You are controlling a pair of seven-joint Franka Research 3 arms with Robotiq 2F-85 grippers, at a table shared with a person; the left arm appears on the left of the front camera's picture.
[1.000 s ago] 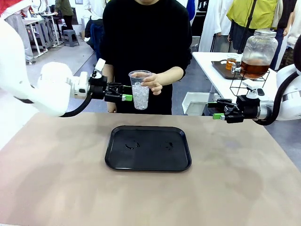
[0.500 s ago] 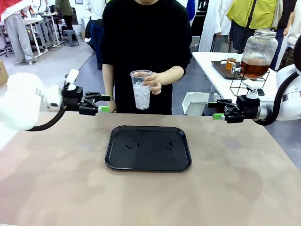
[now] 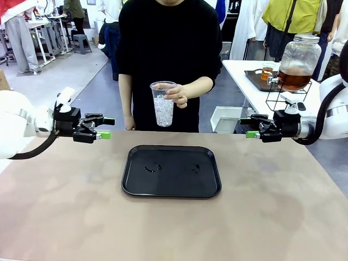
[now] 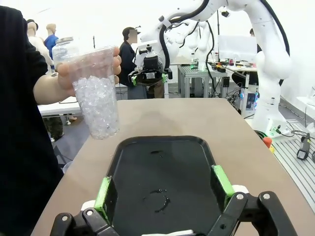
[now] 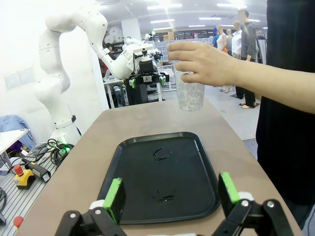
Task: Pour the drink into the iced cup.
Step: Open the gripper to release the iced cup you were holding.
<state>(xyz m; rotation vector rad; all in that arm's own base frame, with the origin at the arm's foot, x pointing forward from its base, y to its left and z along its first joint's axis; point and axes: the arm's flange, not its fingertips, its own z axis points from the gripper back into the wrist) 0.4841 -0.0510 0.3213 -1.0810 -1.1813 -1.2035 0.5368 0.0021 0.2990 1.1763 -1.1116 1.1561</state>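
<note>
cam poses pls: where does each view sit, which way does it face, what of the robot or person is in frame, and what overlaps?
Front view: fixed between the arms, facing across the table at the person; shows left claw, right claw, and the person's hand holding the iced cup.
Left wrist view: on the left wrist, facing along the table across the black tray; own green pads at the bottom, right claw far off.
Right wrist view: on the right wrist, facing the opposite way; own pads, left claw far off.
Shared: tray, cup and hand.

I see the person's hand (image 3: pixel 176 95) holding the iced cup (image 3: pixel 162 104) at 12 o'clock above the tray (image 3: pixel 171 171); both end effectors spread wide.
</note>
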